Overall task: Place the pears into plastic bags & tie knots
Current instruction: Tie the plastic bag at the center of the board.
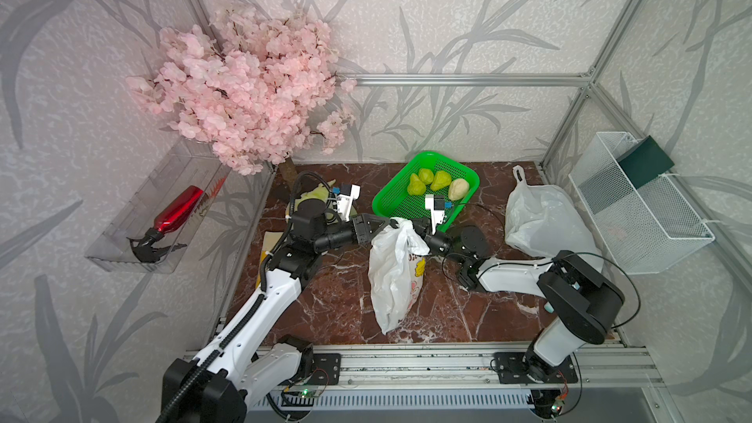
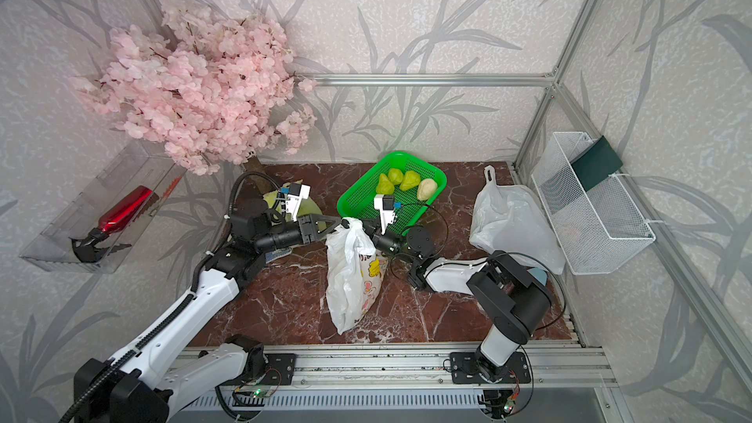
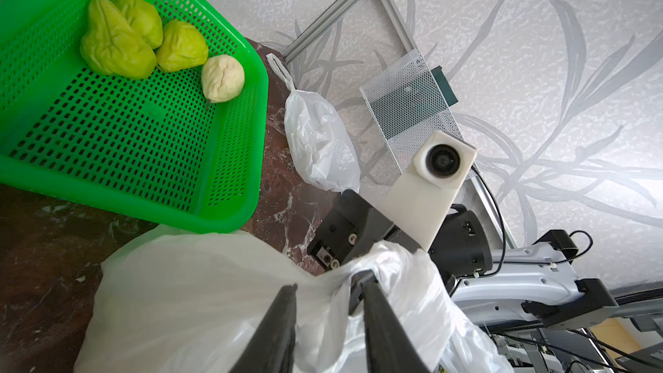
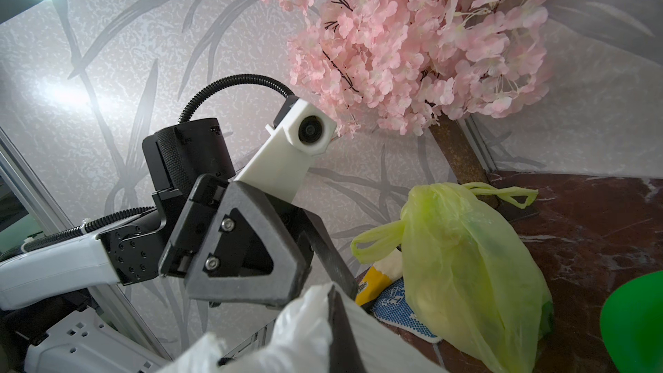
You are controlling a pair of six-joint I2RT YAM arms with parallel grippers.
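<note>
A white plastic bag (image 1: 392, 274) with cartoon print hangs above the marble table, its top bunched between both grippers. My right gripper (image 1: 413, 226) (image 4: 332, 292) is shut on the bag's top. My left gripper (image 1: 391, 223) (image 3: 330, 283) meets it from the other side, jaws apart, with loose plastic lying between the fingers. Three green pears (image 1: 425, 181) (image 3: 114, 44) and a cream pear (image 1: 458, 189) (image 3: 222, 78) lie in the green basket (image 1: 407, 209). A second white bag (image 1: 541, 221) (image 3: 319, 141) lies tied at the right. A yellow-green bag (image 4: 466, 267), its handles knotted, sits behind the left arm.
The pink blossom tree (image 1: 244, 87) overhangs the back left corner. A clear bin holding a red spray bottle (image 1: 179, 207) hangs on the left wall, and a white wire basket (image 1: 639, 201) on the right wall. A blue-dotted glove (image 4: 398, 292) lies beside the yellow-green bag.
</note>
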